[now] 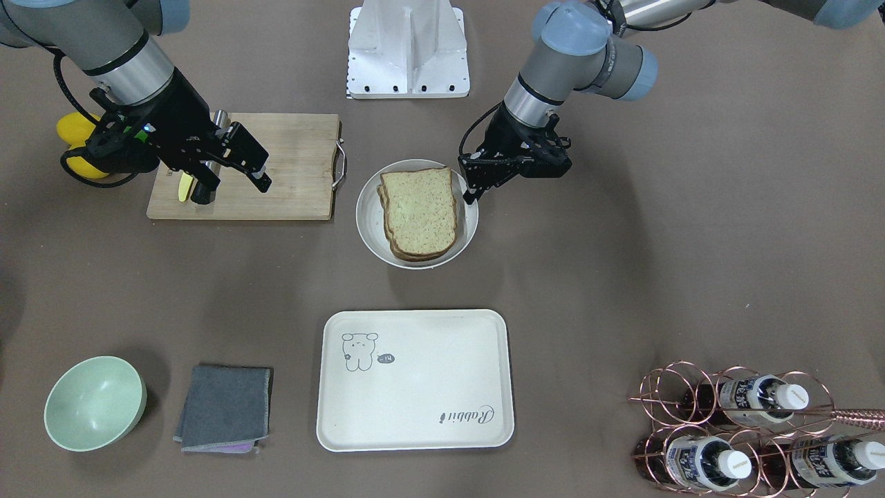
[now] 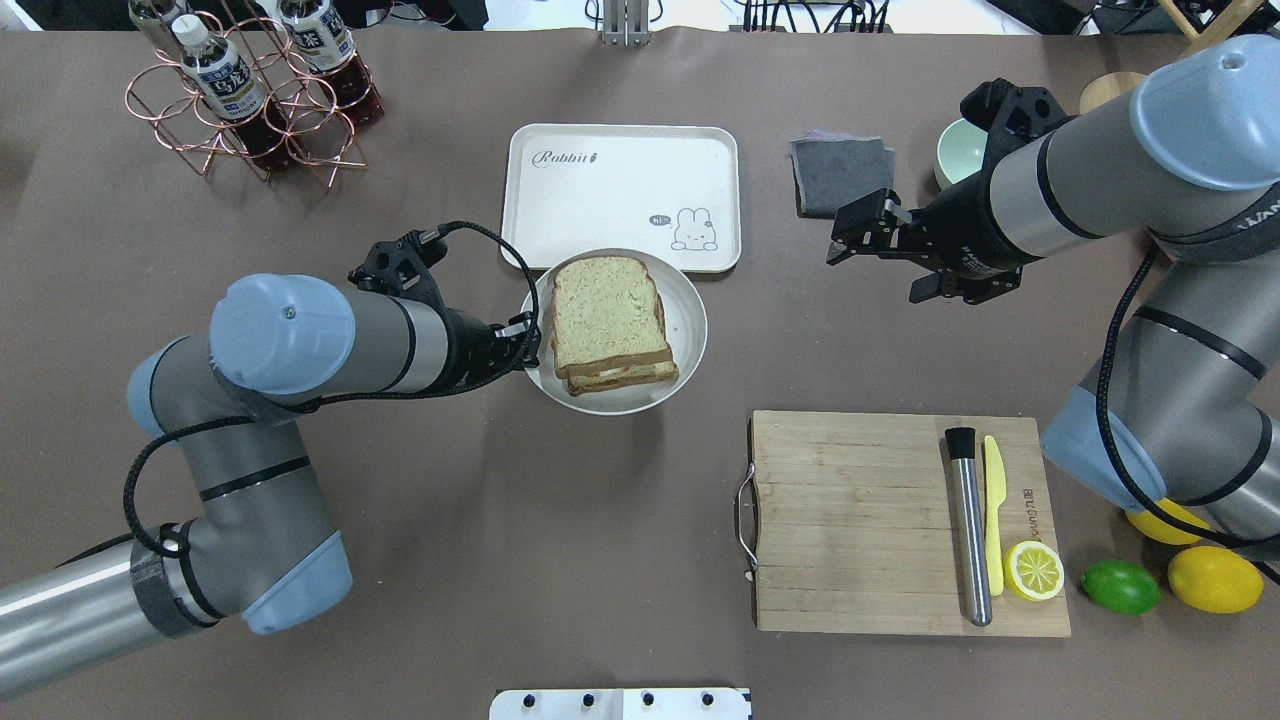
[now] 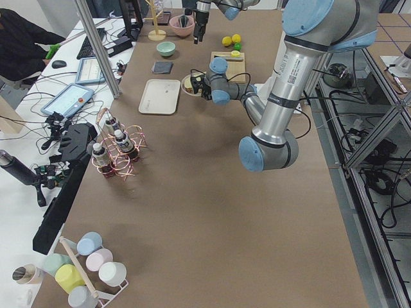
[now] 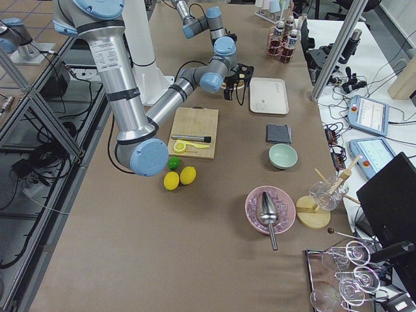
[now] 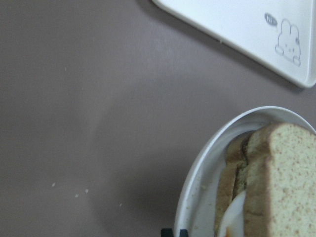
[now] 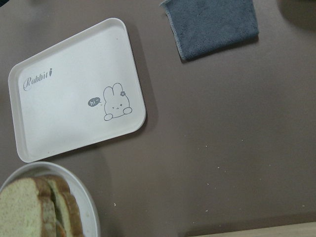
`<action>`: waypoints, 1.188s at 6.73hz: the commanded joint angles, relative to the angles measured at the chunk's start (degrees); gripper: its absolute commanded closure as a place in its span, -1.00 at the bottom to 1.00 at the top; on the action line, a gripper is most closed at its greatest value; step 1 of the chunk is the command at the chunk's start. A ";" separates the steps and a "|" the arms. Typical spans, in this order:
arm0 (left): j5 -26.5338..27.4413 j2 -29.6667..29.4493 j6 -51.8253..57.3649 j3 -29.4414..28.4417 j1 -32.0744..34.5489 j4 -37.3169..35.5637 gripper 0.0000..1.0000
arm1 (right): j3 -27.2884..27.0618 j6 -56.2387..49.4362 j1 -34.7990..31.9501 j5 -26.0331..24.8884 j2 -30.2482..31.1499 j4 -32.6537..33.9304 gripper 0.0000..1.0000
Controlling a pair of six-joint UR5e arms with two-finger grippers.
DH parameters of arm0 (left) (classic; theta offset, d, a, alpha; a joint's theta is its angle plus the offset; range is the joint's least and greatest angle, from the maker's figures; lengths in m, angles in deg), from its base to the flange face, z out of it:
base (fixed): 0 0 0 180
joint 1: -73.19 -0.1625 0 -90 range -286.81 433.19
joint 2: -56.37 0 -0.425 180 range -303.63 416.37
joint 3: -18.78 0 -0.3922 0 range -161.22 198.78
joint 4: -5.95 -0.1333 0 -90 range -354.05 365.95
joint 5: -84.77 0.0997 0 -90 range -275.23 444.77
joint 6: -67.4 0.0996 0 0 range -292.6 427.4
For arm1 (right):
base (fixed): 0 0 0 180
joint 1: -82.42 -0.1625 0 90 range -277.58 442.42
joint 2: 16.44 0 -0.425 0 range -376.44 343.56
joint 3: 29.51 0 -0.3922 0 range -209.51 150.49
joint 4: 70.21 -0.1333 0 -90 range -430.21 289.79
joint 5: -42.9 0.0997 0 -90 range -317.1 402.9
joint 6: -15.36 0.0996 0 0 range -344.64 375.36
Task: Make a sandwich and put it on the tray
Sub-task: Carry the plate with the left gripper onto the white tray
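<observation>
The sandwich (image 1: pixel 420 211), two speckled bread slices with egg showing at the edge (image 2: pixel 620 372), lies on a round pale plate (image 1: pixel 370 228) at mid-table. My left gripper (image 1: pixel 471 196) is at the plate's rim on the robot's left side, and its fingertips look shut on the rim in the left wrist view (image 5: pixel 172 232). The cream tray (image 1: pixel 429 387) lies bare just beyond the plate (image 2: pixel 600 200). My right gripper (image 1: pixel 234 188) is open and empty, held high over the wooden cutting board (image 1: pixel 290 166). Its wrist view shows the tray (image 6: pixel 64 113) and the sandwich (image 6: pixel 34 207).
On the cutting board lie a steel rod (image 2: pixel 968 520), a yellow knife (image 2: pixel 992 520) and a lemon half (image 2: pixel 1034 570). Lemons (image 2: pixel 1214 578) and a lime (image 2: pixel 1120 586) lie beside it. A grey cloth (image 1: pixel 225 408), a green bowl (image 1: pixel 95 402) and a copper bottle rack (image 1: pixel 747 429) stand along the far side.
</observation>
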 commanded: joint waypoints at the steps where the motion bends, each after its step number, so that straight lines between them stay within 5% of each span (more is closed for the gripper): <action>1: 0.11 -7.99 -3.79 -9.83 2.59 -0.48 1.00 | 0.22 0.07 0.15 -0.27 0.00 0.00 -1.00; 5: 3.07 -19.96 -4.85 -33.13 6.02 8.66 1.00 | 0.48 0.07 0.76 -0.44 -0.08 0.00 -1.00; 8: 3.36 -20.95 -4.77 -40.45 7.95 12.69 1.00 | 0.57 0.24 1.99 -0.97 -0.52 -0.09 -1.00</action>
